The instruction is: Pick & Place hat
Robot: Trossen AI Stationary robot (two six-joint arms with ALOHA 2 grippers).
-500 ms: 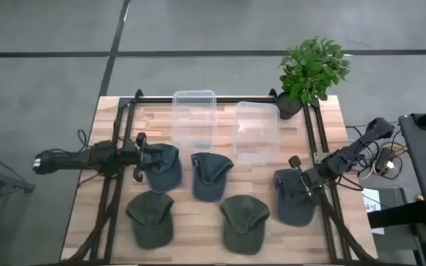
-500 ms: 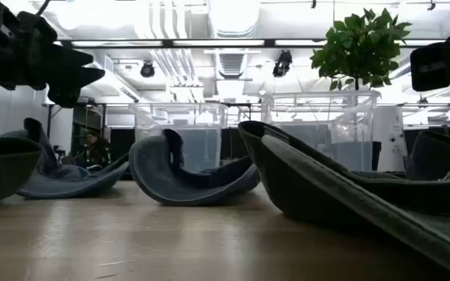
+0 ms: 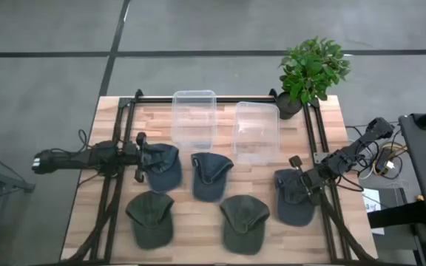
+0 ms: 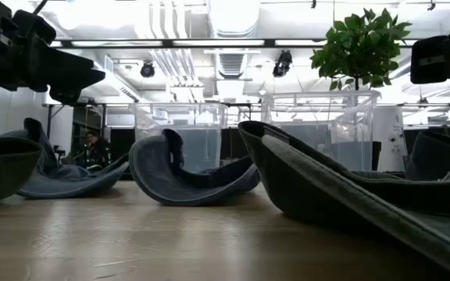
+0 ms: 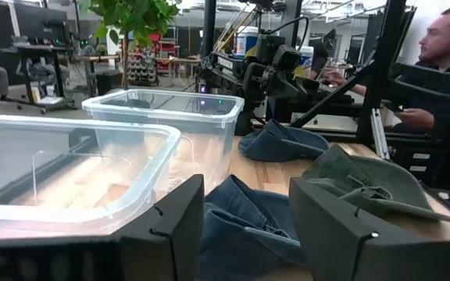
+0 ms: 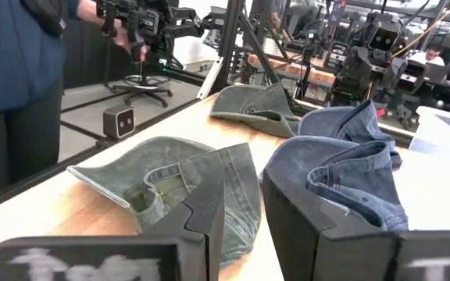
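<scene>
Left gripper (image 3: 140,154): at the left side of the table (image 3: 198,225), fingers (image 5: 170,226) partly open, hovering at the near edge of a blue denim cap (image 3: 163,165); nothing held. Ahead of it, past that cap, a second blue denim cap (image 3: 210,174). Off to one side of it, two clear plastic bins: first bin (image 3: 194,118), second bin (image 3: 256,130), side by side at the table's far edge. To its other side, toward the front edge, an olive cap (image 3: 151,217).

Right gripper (image 3: 297,175): at the right side of the table, fingers (image 6: 201,218) parted narrowly, poised over a third blue denim cap (image 3: 294,195); not seen to grip anything. Ahead of it in the right wrist view, a second olive cap (image 6: 178,183) lying crown-down, its inner band showing; same cap in the high view (image 3: 243,222), near the front edge.

Potted plant (image 3: 310,70): at the far right corner, beyond the right gripper, just beside the second bin.

Persons: one standing beside the table in the right wrist view (image 6: 18,86); one seated beyond the table in the left wrist view (image 5: 444,55).
</scene>
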